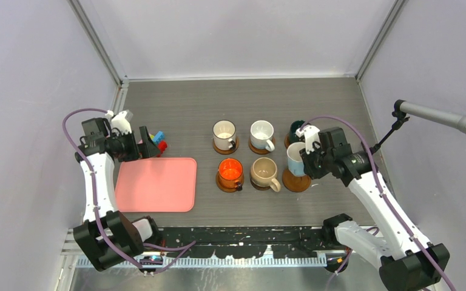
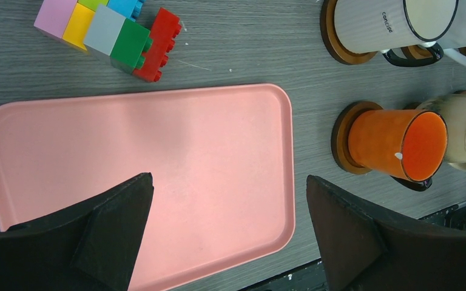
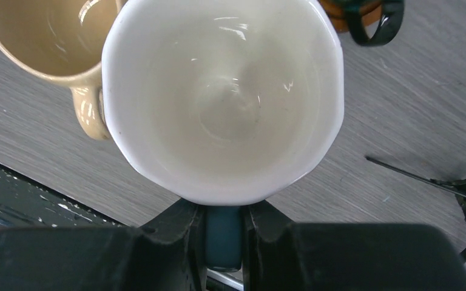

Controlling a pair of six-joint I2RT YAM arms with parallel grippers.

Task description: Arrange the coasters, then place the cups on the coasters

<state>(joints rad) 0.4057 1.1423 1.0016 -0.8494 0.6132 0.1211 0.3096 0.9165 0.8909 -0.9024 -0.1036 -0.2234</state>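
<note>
Six brown coasters lie in two rows of three. Five carry cups: a dark-rimmed white one (image 1: 224,133), a white one (image 1: 261,133), a dark green one (image 1: 295,128), an orange one (image 1: 230,171) and a tan one (image 1: 264,173). My right gripper (image 1: 308,159) is shut on the handle (image 3: 223,233) of the light blue cup (image 1: 295,159), held upright over the front right coaster (image 1: 296,182); I cannot tell if it touches. Its white inside (image 3: 223,97) fills the right wrist view. My left gripper (image 2: 229,182) is open and empty over the pink tray (image 2: 158,151).
Colourful toy blocks (image 1: 158,142) sit behind the pink tray (image 1: 158,185), beside the left gripper (image 1: 147,143). A microphone (image 1: 443,118) on a stand reaches in from the right. The tan cup (image 3: 42,36) stands close to the left of the held cup.
</note>
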